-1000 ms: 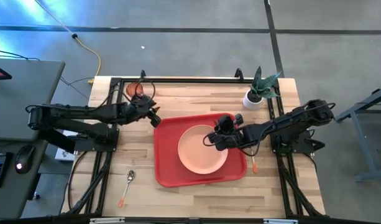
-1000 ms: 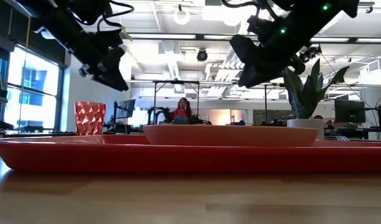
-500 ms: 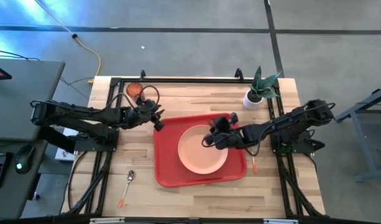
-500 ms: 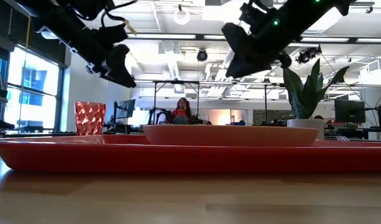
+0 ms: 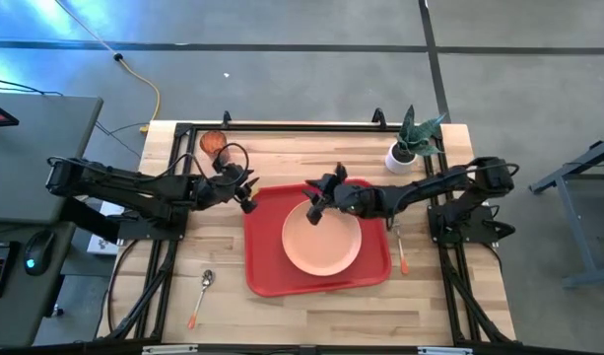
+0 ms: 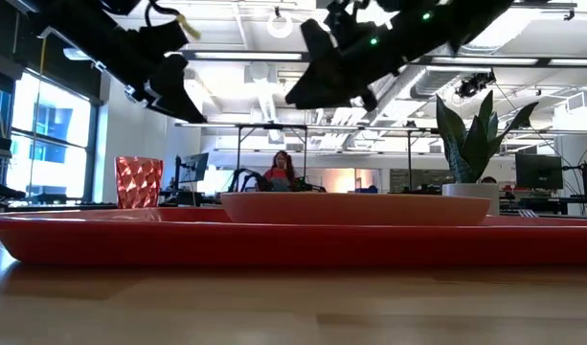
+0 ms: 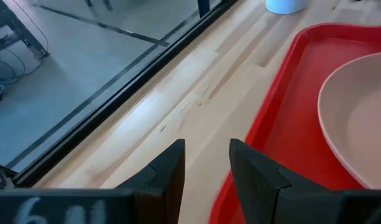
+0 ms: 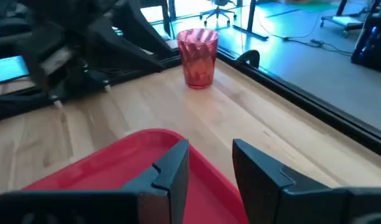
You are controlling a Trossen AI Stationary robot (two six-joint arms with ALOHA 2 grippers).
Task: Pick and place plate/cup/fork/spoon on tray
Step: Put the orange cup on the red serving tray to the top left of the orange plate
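The red tray [image 5: 267, 247] lies at the table's middle with the peach-pink plate [image 5: 321, 242] resting flat in it. The red-orange cup [image 5: 212, 144] stands upright at the far left and shows in the right wrist view [image 8: 198, 57]. The spoon [image 5: 202, 294] lies on the table near the tray's near left corner. The fork [image 5: 401, 254] lies on the table right of the tray. My right gripper [image 5: 312, 206] hovers open and empty above the plate's far left rim. My left gripper [image 5: 248, 200] hovers open and empty by the tray's far left corner.
A white pot with a green plant [image 5: 404, 150] stands at the far right of the table. A black frame [image 5: 282, 126] runs along the table's far edge. Bare wood lies between the cup and the tray.
My right gripper has gone toward the table's left edge and a little toward the far edge, from above the plate's right part to its far left rim. My left gripper has shifted slightly toward the near edge. Plate, cup, fork and spoon have stayed in place.
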